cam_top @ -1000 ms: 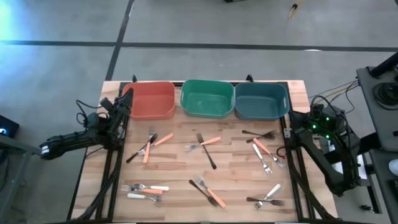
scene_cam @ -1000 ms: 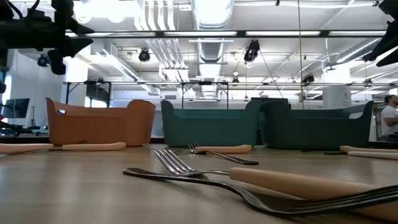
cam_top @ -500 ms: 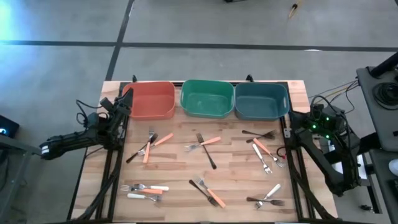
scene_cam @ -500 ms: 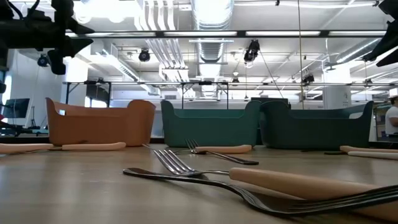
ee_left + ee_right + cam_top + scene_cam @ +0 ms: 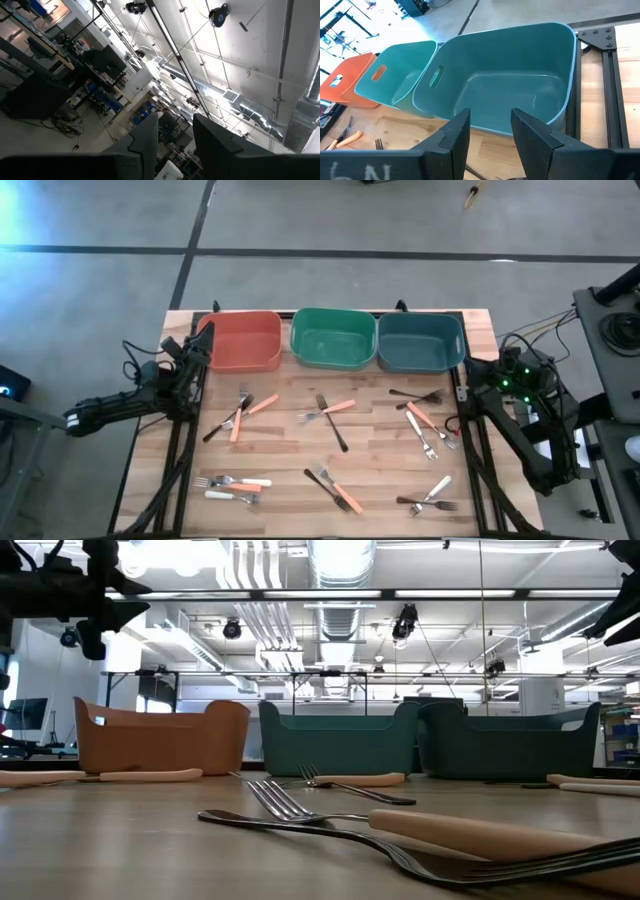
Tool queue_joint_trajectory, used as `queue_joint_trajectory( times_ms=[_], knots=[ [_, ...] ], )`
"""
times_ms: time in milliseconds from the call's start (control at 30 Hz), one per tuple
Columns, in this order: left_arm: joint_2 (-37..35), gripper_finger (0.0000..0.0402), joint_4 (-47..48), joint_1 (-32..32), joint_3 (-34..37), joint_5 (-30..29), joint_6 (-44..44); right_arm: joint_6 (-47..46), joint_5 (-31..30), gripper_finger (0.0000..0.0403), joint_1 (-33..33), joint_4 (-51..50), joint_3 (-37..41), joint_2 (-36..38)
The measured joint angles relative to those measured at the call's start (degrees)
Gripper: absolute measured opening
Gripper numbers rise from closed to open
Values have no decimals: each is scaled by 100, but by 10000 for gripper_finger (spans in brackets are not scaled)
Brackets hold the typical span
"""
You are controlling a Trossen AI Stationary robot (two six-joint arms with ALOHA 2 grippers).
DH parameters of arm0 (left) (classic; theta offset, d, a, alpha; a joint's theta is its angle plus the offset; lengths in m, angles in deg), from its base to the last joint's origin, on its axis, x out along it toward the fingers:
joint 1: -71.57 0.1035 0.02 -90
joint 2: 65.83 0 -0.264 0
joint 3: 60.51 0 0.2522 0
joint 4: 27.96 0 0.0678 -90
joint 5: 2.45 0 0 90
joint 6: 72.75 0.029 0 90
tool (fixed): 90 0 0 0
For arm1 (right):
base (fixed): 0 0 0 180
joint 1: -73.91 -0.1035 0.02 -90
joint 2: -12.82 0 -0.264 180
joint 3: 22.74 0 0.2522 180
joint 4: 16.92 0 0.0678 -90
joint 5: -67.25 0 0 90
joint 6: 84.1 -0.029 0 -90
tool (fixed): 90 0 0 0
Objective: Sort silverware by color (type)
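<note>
Both dark two-finger grippers, left (image 5: pixel 175 137) and right (image 5: pixel 490 132), are held spread and empty at the table's side edges, since nothing is yet picked: the small orange-, white- and black-handled metal forks (image 5: pixel 330 420) lie scattered before three empty plastic bins (image 5: pixel 333 338).

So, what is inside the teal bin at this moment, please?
The teal bin holds no forks: the right wrist view shows its bare floor, and the high view agrees. Only a strip of floor under its near wall is hidden. All forks lie on the table.
</note>
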Motion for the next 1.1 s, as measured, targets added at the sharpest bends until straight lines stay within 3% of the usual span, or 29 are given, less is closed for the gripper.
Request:
queue_joint_trajectory(
  times_ms=[933, 1100],
  knots=[
    [0, 107, -2, 0, 2, -1, 0, 2, -21, 134, -1, 3, 1, 0],
    [-2, 107, 0, -1, 2, 2, 1, -121, -455, 134, -1, 1002, 284, 0]
  ],
)
